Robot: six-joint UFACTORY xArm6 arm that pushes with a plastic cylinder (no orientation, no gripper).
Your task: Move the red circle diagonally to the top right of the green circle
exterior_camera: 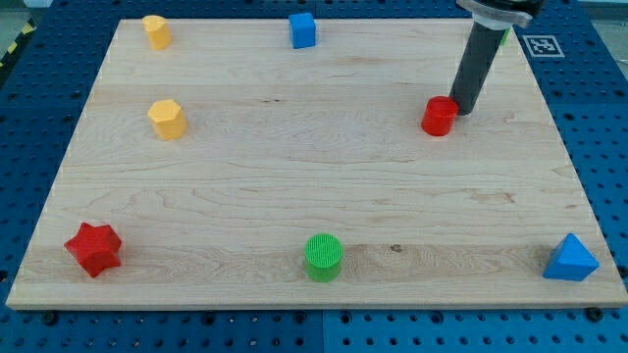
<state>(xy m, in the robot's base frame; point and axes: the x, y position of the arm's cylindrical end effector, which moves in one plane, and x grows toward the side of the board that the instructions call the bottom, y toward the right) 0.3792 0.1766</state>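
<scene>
— How far along are you?

— Your red circle (440, 116) already sits up and to the right of the green circle (323, 256), well apart; my tip (462, 108) touches its right side. You have no jaws here, only the rod.

— Its look?

— A short, upright red cylinder on the counter (294, 176).

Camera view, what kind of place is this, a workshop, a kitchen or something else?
Probably a robotics lab bench. A wooden board lies on a blue perforated table, a printed marker tag sits at the view's top right, and my tip touches the red circle among small coloured blocks.
</scene>
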